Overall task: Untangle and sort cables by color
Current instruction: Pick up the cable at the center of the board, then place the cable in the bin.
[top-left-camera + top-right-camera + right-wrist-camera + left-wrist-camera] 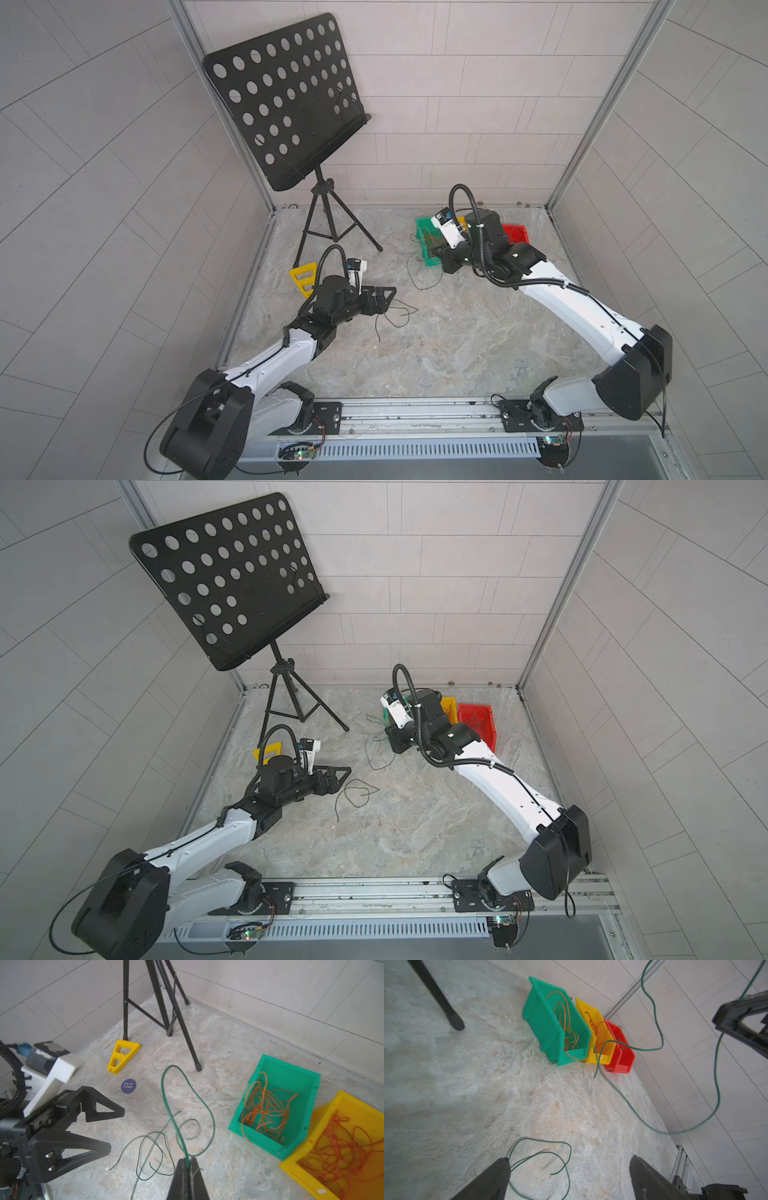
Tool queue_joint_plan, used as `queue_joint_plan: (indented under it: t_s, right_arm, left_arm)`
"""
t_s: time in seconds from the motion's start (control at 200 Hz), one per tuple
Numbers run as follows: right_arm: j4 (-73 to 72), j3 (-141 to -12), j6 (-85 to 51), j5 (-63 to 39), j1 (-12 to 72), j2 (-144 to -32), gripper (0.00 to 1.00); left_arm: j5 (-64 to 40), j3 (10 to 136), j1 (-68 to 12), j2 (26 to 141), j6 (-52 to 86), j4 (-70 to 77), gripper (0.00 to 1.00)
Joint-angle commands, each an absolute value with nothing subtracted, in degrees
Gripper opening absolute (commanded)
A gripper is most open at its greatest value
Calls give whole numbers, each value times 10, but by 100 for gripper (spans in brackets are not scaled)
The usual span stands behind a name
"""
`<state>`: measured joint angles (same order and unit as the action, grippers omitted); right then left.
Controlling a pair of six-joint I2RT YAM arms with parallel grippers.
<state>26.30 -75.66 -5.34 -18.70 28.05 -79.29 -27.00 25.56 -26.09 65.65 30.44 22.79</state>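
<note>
My right gripper [188, 1163] is shut on a thin dark green cable [166, 1076], which loops up from the jaws above the stone floor beside the green bin [291, 1068]. A second dark green cable [542, 1153] lies coiled on the floor, in both top views [395, 316] just ahead of my left gripper [569, 1158]. That gripper is open and holds nothing. Orange cables [266, 1109] fill the green bin. Red cables [340, 1147] lie in the yellow bin [342, 1101]. A dark cable [618, 1031] sits in the red bin [623, 1061].
A black music stand [286, 99] on a tripod [328, 216] stands at the back left. A yellow triangular wedge [122, 1055] and a purple disc [128, 1086] lie near the tripod's feet. Tiled walls enclose the floor, and a metal rail [415, 411] runs along the front.
</note>
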Motion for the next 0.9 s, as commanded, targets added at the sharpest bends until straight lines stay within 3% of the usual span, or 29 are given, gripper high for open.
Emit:
queue_joint_plan:
  t_s: [0.0, 0.395, 0.65, 0.896]
  right_arm:
    - [293, -755, -68, -200, 233, -735, 0]
    - [328, -780, -70, -243, -55, -704, 0]
    - [344, -815, -40, -206, -121, -785, 0]
    - [391, -870, -28, -176, -129, -889, 0]
  left_arm:
    - [-289, 288, -284, 675, 294, 291, 97]
    - [-278, 326, -327, 742, 294, 307, 93]
    - [-226, 326, -326, 705, 258, 229, 92]
    - [-155, 329, -323, 642, 202, 119, 95]
